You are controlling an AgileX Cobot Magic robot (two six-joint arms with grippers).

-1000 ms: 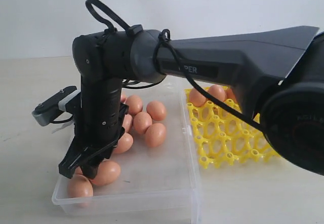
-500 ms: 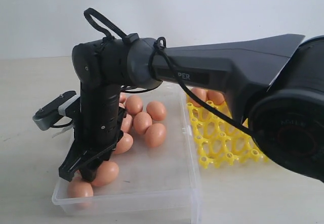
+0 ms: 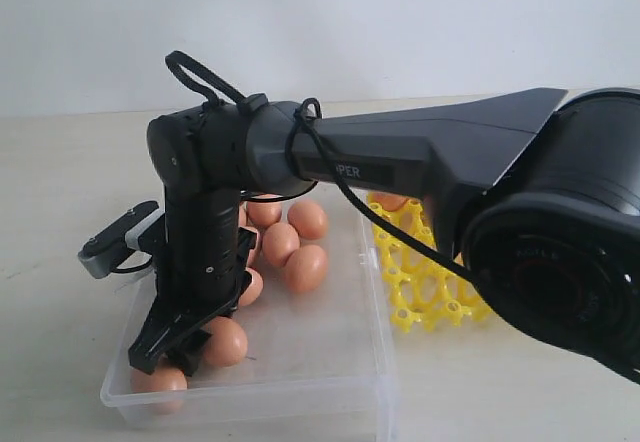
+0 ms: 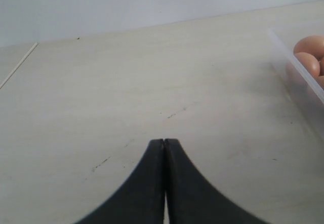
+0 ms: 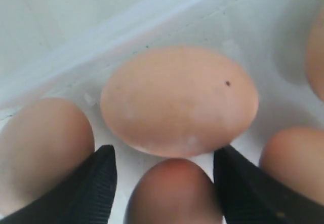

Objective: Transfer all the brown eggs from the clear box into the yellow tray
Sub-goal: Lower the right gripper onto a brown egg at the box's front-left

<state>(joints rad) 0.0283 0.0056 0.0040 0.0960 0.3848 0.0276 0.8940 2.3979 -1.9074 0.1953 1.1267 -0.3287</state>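
While the right gripper point(image 5: 164, 153) spreads wide astride a brown egg point(image 5: 172, 191) at the lower left of the clear box point(image 3: 320, 362), centre it, then close gently. The left gripper point(image 4: 164, 150) sits pinched shut.

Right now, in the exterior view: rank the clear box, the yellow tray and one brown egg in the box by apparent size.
1. clear box: largest.
2. yellow tray: looks smaller, but the right arm hides part of it, so its full size is unsure.
3. brown egg: clearly smallest.

Pale table point(image 3: 60, 162) carries clear box point(image 3: 260, 403) beside yellow tray point(image 3: 420, 284)
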